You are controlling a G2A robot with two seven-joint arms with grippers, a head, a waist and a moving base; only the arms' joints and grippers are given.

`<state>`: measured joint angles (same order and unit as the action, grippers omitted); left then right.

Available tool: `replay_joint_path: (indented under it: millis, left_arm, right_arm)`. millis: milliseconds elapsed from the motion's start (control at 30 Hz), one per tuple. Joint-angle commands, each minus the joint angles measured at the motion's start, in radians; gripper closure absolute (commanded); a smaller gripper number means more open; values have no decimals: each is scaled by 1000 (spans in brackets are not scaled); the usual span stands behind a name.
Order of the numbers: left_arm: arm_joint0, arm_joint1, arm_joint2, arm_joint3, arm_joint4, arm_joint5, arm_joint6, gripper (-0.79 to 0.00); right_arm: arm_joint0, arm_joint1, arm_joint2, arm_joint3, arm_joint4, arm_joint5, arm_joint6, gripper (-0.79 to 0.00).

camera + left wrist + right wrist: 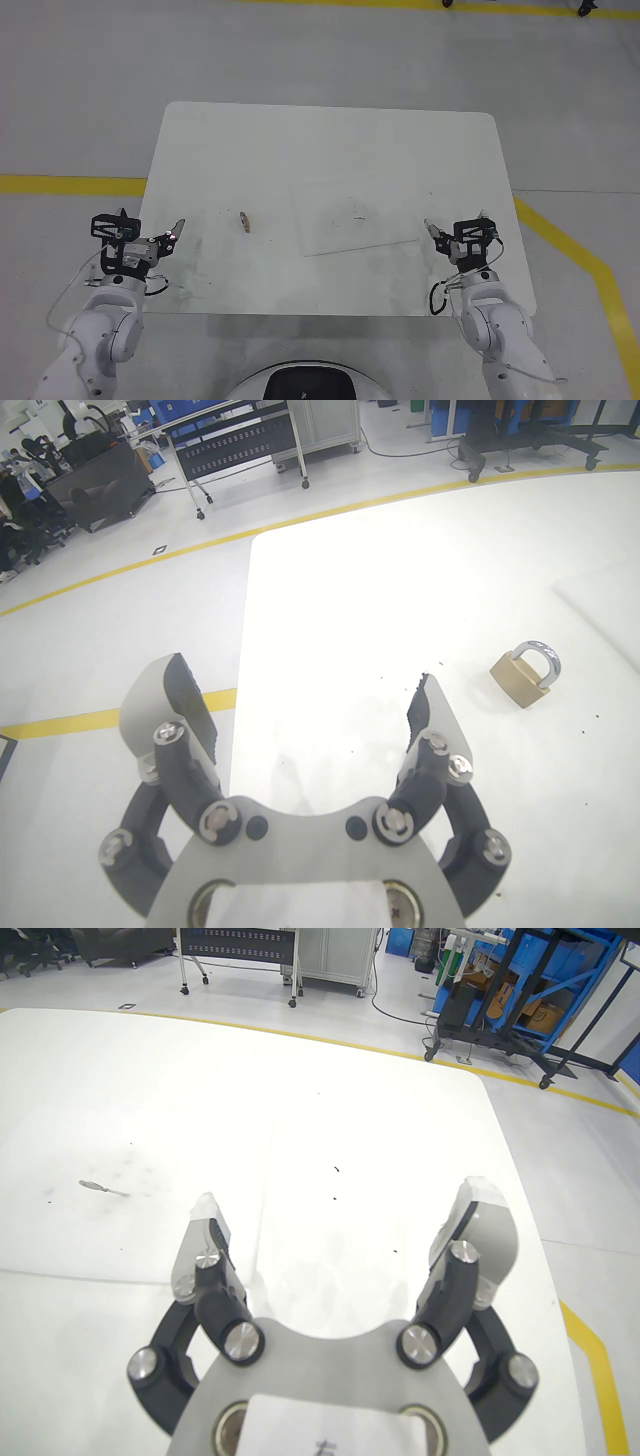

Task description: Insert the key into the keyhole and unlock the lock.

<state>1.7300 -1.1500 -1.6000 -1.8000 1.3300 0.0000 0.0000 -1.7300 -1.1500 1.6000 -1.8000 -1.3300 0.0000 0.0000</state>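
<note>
A small brass padlock [244, 221] [524, 679] with a silver shackle stands upright on the white table [330, 150], left of centre. A thin silver key [357, 213] [103, 1188] lies flat on a clear sheet near the middle. My left gripper [152, 231] [300, 680] hangs open over the table's left edge, the padlock a short way off to its side. My right gripper [457, 228] [345, 1200] stands open near the table's right front, with the key farther off toward the centre. Nothing is between either pair of fingers.
A faint transparent sheet [350, 215] covers the table's middle-right area. Small dark specks [336, 1169] dot the surface. Yellow floor tape [60, 185] runs beside the table. Carts and racks [500, 988] stand far off in the room.
</note>
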Motion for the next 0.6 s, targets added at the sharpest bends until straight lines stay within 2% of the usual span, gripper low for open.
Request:
replay_joint_path:
  millis: [0, 300, 433, 567]
  left_arm:
    - [0, 0, 0, 0, 0, 0, 0, -784]
    - [0, 0, 0, 0, 0, 0, 0, -785]
    - [0, 0, 0, 0, 0, 0, 0, -785]
    - [0, 0, 0, 0, 0, 0, 0, -785]
  right_arm:
    - [0, 0, 0, 0, 0, 0, 0, -785]
    - [1, 0, -4, -1, -2, -4, 3, -785]
    - [55, 3, -40, -38, -28, -111, 107, -785]
    - [148, 12, -58, 3, 17, -321, 239, -785]
